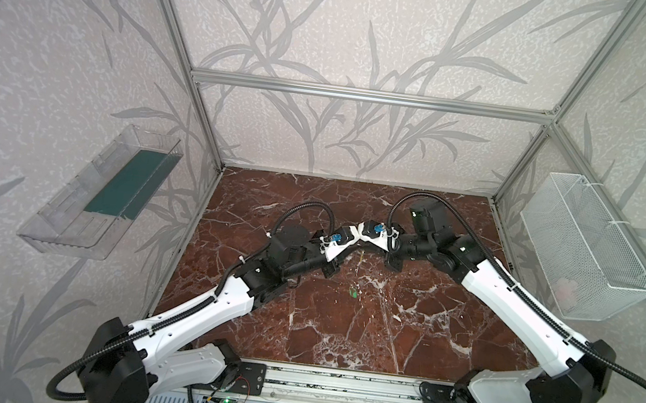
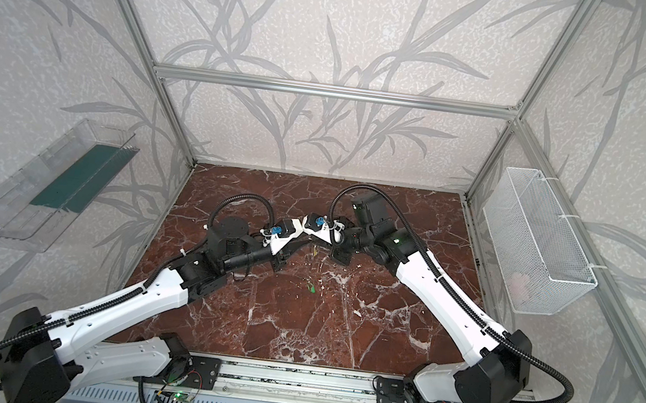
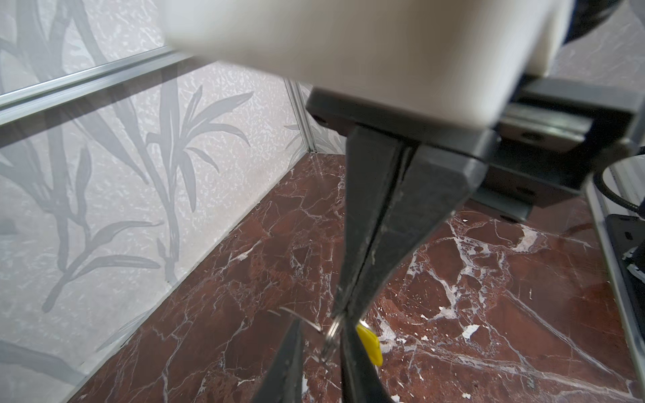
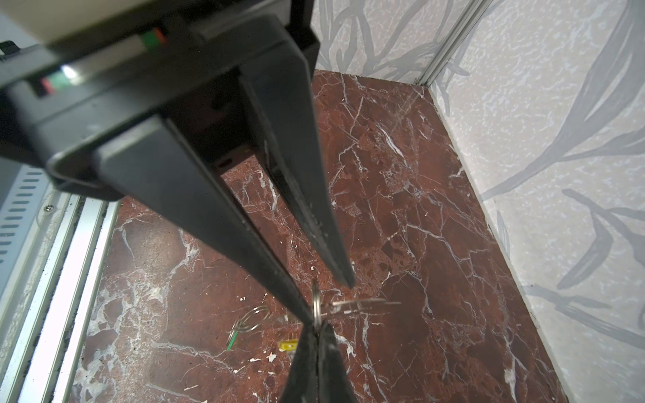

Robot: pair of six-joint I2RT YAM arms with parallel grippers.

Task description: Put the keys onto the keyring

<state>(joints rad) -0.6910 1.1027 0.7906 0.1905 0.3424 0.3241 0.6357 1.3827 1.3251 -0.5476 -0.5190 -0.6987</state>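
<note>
Table: red marble; the grippers meet mid-table.
Left gripper: jaws apart around ring; grip unclear.
Right gripper: pinches ring.
Ring: between both grippers.
Yellow tag: just beside ring.
Green tag: on table, nearer.

The two black tapered grippers, left gripper and right gripper, meet tip to tip above the red-brown marble tabletop, blocking each other's forward path. Below and toward the robot's base from them, only a small green key tag on a wire ring interrupts bare marble.
</note>
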